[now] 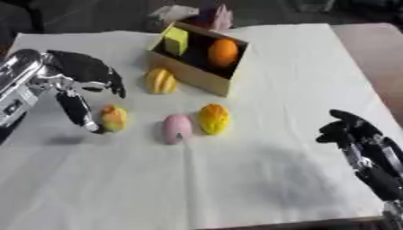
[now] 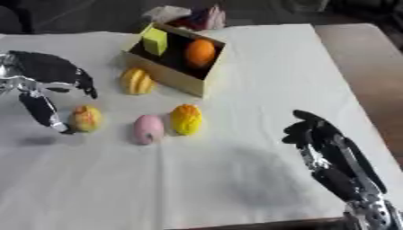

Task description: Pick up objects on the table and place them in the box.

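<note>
A cardboard box (image 1: 206,77) stands at the back of the white cloth, holding an orange (image 1: 223,52) and a yellow-green block (image 1: 176,40). In front of it lie a yellow ribbed fruit (image 1: 161,81), a yellow-orange fruit (image 1: 113,118), a pink object (image 1: 177,128) and an orange-yellow fruit (image 1: 213,119). My left hand (image 1: 82,74) hovers over the yellow-orange fruit, fingers spread and thumb reaching down beside it, not closed on it. My right hand (image 2: 327,143) hovers at the lower right, fingers relaxed, holding nothing.
Some pink and white things (image 1: 197,14) lie behind the box at the table's far edge. The cloth (image 1: 236,179) covers most of the table, and bare wood (image 1: 374,49) shows on the right.
</note>
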